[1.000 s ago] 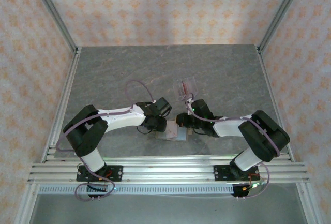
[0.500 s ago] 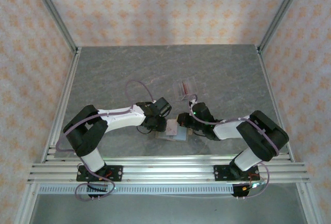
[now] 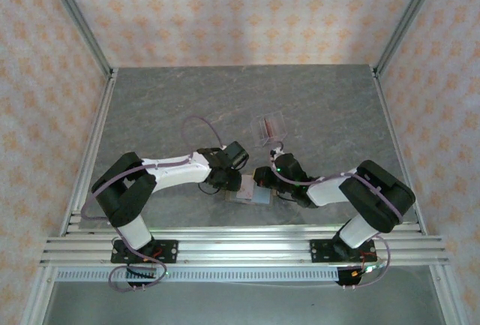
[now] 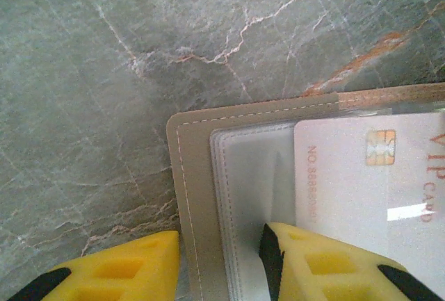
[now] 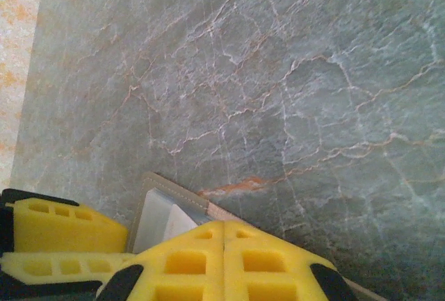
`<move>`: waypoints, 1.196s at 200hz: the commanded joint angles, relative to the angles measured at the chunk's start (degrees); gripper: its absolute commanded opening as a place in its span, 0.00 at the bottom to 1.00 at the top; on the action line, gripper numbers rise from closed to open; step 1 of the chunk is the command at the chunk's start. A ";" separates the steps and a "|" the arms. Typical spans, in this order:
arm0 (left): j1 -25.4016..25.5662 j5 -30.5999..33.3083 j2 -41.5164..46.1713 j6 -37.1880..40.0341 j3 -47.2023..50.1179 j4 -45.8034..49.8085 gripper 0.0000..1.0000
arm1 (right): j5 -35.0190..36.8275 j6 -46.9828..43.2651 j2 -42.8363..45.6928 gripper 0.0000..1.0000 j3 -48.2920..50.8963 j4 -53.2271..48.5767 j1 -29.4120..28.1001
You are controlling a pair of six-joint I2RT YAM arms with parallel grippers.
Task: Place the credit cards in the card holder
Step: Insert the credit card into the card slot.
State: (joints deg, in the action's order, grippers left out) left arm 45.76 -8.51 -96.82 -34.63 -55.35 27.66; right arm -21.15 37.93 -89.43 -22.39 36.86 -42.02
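Since a second ago the right arm's wrist has drawn back toward the near edge and a little left, turning the right gripper (image 3: 262,178) in place at the card holder (image 3: 252,193), while the left arm has held its place. That tan-brown holder lies open and flat on the grey marbled tabletop (image 3: 187,100), near the front edge between the two arms. The left gripper (image 4: 215,245) sits at its left edge with its yellow fingers (image 4: 313,259) apart. One is over the bare stone just beside the stitched border and the other over the clear inner sleeve. A pale credit card (image 4: 361,190) with a gold chip and reddish lettering lies in that sleeve, its long edge just beside the inner finger. In the right wrist view, the right arm's fingers are pressed together along a thin seam over the holder's corner, and whether a card is pinched there cannot be told. A clear plastic rack (image 3: 268,126) lies farther back on the stone, close behind the right gripper.
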 commanded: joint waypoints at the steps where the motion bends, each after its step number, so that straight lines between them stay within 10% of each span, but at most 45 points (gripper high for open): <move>1: 0.39 1.04 -1.69 -0.79 1.31 0.95 0.38 | 1.75 0.49 -0.07 0.00 1.24 1.36 -1.17; 117: 0.38 0.08 -0.67 -1.26 1.68 0.47 0.38 | 9.04 6.27 -0.88 0.00 3.15 8.09 -4.74; 194: -0.88 -3.76 4.65 -1.14 1.15 1.08 0.42 | 11.25 2.12 13.67 0.35 -2.79 -19.99 -4.74; 239: -1.97 -4.70 7.34 -0.44 0.65 1.87 0.41 | 5.75 1.85 18.83 0.15 -6.55 -36.98 -5.06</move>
State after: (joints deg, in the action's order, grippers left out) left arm 44.99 -12.10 -92.71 -35.07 -54.35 27.66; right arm -11.75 40.66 -74.39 -26.09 17.85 -46.46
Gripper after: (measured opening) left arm 0.418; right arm 0.352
